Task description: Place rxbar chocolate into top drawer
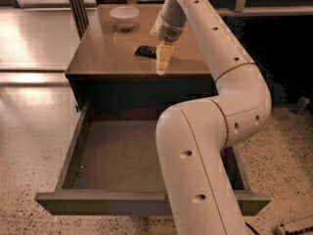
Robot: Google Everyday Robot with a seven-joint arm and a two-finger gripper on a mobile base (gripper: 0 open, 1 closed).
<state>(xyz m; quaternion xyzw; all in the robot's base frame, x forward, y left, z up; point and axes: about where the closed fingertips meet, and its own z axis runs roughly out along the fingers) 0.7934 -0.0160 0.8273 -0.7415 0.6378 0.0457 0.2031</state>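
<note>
Cream arm folded; claw beside rxbar chocolate

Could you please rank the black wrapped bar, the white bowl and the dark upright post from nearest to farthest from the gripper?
The gripper hangs over the front edge of the brown wooden tabletop.
1. Small flat black rxbar chocolate: just beside it, leftward.
2. Round white bowl: back-left on the tabletop.
3. Dark upright post: beyond the back-left corner.

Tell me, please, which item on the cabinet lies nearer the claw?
The black rxbar chocolate, beside the claw near the front edge; the white bowl sits farther back.
</note>
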